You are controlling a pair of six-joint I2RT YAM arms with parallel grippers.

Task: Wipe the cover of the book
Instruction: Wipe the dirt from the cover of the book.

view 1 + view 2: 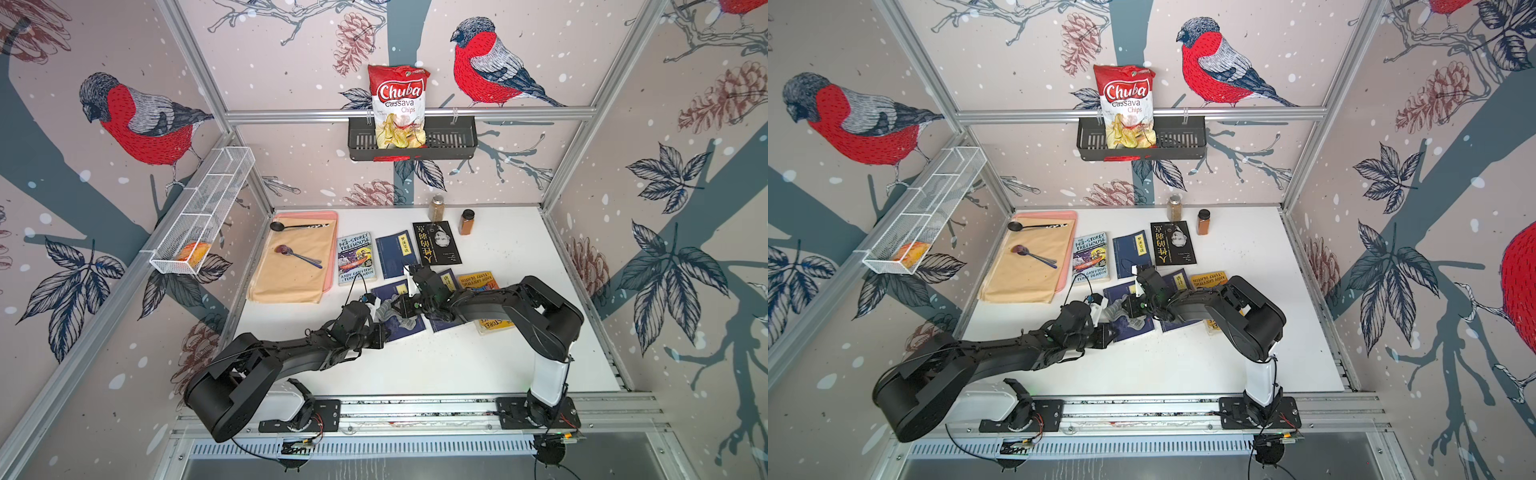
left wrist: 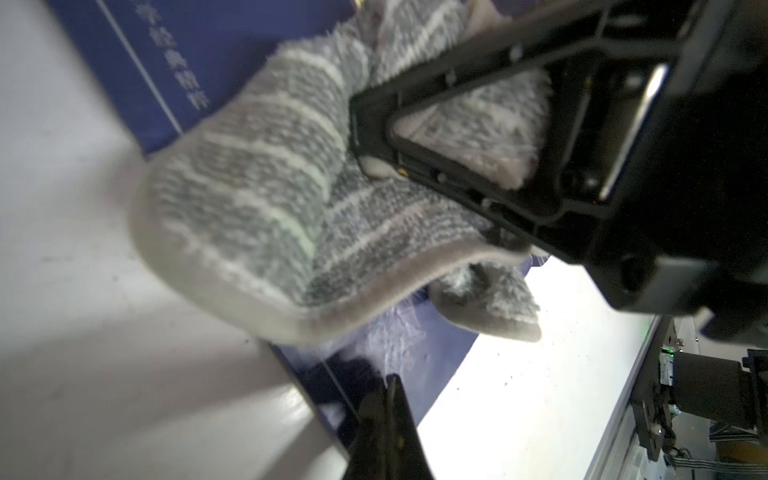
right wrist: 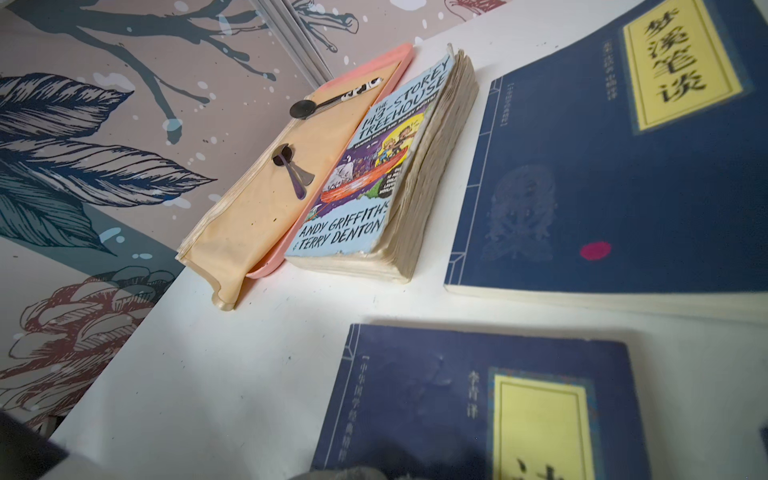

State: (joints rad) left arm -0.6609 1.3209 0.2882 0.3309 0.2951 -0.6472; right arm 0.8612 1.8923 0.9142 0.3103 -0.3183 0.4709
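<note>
The white desk [image 1: 457, 365] carries several books laid flat. The left arm [image 1: 286, 353] reaches in from the near left and the right arm [image 1: 540, 316] from the near right, and the two meet over the desk's middle. A tan mat [image 1: 295, 274] lies at the far left. Right of it are the Treehouse book [image 1: 356, 257] and a second blue book [image 1: 392, 253]. The dark blue book [image 1: 395, 336] lies nearer than both, close to the middle of the desk, under the two wrists. A grey striped cloth [image 1: 390, 311] sits bunched on its cover, and in the left wrist view one fold spills past the book's edge onto the desk. The right end effector [image 2: 374, 166] is drawn narrow, pinching the cloth between its fingers. The left end effector [image 2: 390, 390] is closed tight on nothing, its tips over the book's edge; whether they touch it I cannot tell. Two spoons [image 1: 299, 255] lie on the mat.
</note>
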